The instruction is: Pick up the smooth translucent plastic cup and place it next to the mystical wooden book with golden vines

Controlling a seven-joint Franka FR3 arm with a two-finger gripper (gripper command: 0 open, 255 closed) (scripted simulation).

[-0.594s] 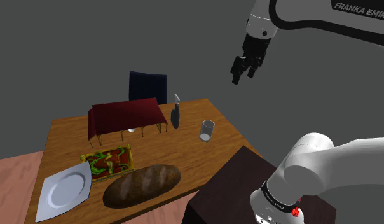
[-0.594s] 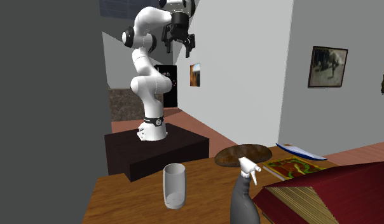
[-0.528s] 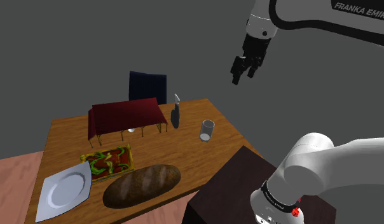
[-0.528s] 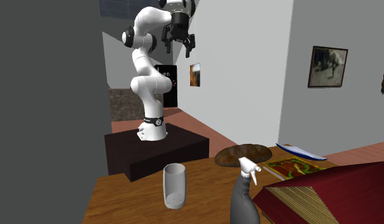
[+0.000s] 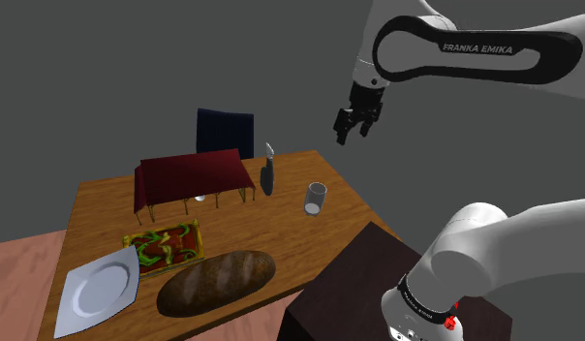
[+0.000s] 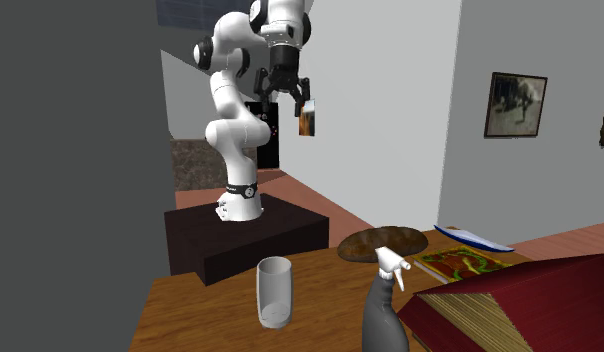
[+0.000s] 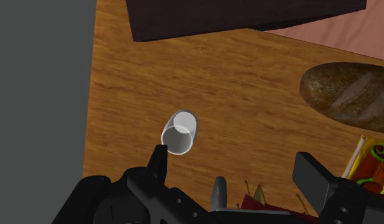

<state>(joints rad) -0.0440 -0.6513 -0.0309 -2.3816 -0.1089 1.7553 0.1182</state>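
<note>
The gripper (image 5: 351,126) hangs high above the table (image 5: 97,199) with its fingers spread wide, holding and touching nothing. In the shoulder view the cup (image 5: 316,198) stands upright on the table at about seven o'clock from the gripper. The book (image 5: 165,244) lies at about eight o'clock from the cup, well apart. In the wrist view the frame cuts the book off, and its cover is hard to make out.

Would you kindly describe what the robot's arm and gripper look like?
The arm is white, with rounded links and dark joints. One link carries a black band lettered FRANKA EMIKA in white. A black ring with small red marks beside it circles the lowest link. The gripper is all black, with two blocky fingers.
</note>
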